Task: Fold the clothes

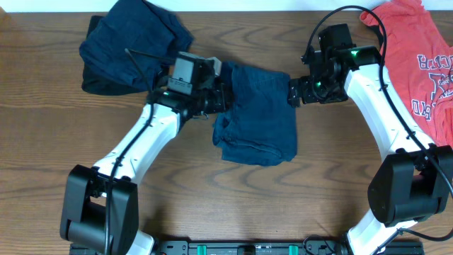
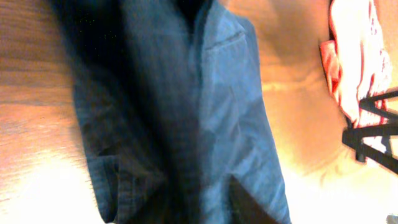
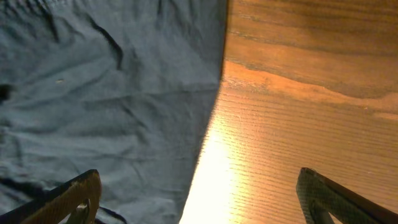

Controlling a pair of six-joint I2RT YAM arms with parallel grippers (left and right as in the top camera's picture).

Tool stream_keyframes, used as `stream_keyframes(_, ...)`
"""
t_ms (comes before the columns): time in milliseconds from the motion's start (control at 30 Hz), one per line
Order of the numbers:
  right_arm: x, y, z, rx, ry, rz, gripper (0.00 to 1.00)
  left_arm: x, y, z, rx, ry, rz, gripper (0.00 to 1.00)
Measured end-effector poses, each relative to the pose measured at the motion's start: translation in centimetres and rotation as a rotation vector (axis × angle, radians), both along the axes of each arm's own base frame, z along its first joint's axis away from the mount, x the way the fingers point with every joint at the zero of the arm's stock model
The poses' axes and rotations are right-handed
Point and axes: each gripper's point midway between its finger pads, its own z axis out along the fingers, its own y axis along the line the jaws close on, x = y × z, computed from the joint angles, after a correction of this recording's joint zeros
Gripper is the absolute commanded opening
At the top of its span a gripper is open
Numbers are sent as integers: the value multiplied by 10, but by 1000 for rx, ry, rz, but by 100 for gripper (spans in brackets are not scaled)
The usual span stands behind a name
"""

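A pair of navy shorts (image 1: 256, 117) lies folded on the wooden table (image 1: 212, 191) in the middle. My left gripper (image 1: 221, 99) is at its left edge. In the left wrist view the blurred shorts (image 2: 211, 112) fill the frame and cover the jaws; only one dark finger (image 2: 249, 205) shows, and the jaws are partly open and opening. My right gripper (image 1: 294, 92) is at the shorts' upper right corner. It is open (image 3: 205, 205), with the cloth edge (image 3: 124, 106) between its fingers. A second navy garment (image 1: 131, 46) lies crumpled at the back left. A red-orange T-shirt (image 1: 417, 57) lies at the back right.
The red-orange T-shirt also shows at the right of the left wrist view (image 2: 354, 56), with a dark part of the right arm (image 2: 373, 134) in front of it. Bare wood (image 3: 311, 93) lies to the right of the shorts.
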Motion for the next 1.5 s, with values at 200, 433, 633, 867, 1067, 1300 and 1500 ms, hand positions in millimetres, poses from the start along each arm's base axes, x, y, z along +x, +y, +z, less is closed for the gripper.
stream_keyframes(200, 0, 0, 0, 0, 0, 0, 99, -7, -1, -5, 19, 20, -13, 99)
stream_keyframes(433, 1, 0, 0, 2, -4, 0, 99, -24, 18, -24, 124, 98, -15, 98)
stream_keyframes(633, 3, 1, 1, 5, -12, 0, 99, -30, 44, -39, 291, 103, -9, 98)
stream_keyframes(867, 4, 0, 1, 6, -15, -1, 99, -28, 53, -42, 379, 44, -69, 98)
stream_keyframes(1067, 4, 0, 1, 6, -15, -1, 99, -36, 42, -45, 411, 27, -141, 98)
stream_keyframes(1300, 4, 0, 1, 6, -17, -1, 99, -40, 18, -69, 416, 45, -191, 98)
stream_keyframes(1500, 4, 1, 1, 6, -18, -1, 99, -39, 16, -85, 393, 127, -95, 98)
